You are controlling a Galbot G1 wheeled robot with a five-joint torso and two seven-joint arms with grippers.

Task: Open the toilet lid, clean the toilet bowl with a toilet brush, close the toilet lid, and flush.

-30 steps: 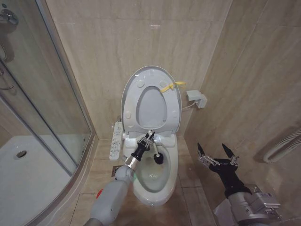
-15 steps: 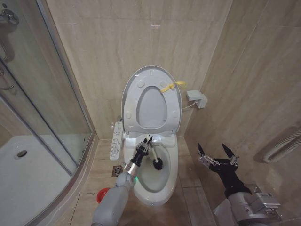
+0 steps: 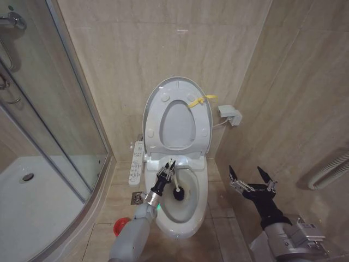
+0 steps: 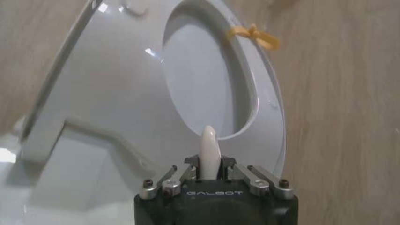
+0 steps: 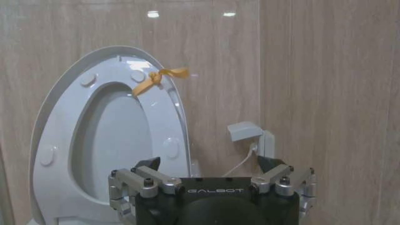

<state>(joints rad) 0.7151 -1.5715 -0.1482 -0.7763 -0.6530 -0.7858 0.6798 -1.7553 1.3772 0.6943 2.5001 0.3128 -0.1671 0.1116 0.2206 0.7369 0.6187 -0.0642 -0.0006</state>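
The toilet lid [image 3: 177, 87] stands raised against the wall with the seat ring, a yellow ribbon [image 3: 200, 100] on its edge; it also fills the left wrist view [image 4: 125, 93] and shows in the right wrist view [image 5: 75, 79]. Below it lies the open toilet bowl [image 3: 188, 215]. My left gripper [image 3: 167, 169] is shut on the toilet brush handle [image 4: 209, 152] over the bowl's left rear rim. The black brush head [image 3: 178, 192] is down inside the bowl. My right gripper [image 3: 251, 178] hangs open to the right of the toilet, holding nothing.
A white button panel [image 3: 137, 162] is on the bowl's left side. A red holder cup [image 3: 121, 226] sits on the floor by my left arm. A glass shower enclosure [image 3: 43, 136] stands at left. A wall socket box [image 3: 229, 114] with cable is right of the lid.
The left gripper shifted slightly and the brush head moved inside the bowl, from its right side toward the middle. The head camera shifted a little. The right arm stayed still.
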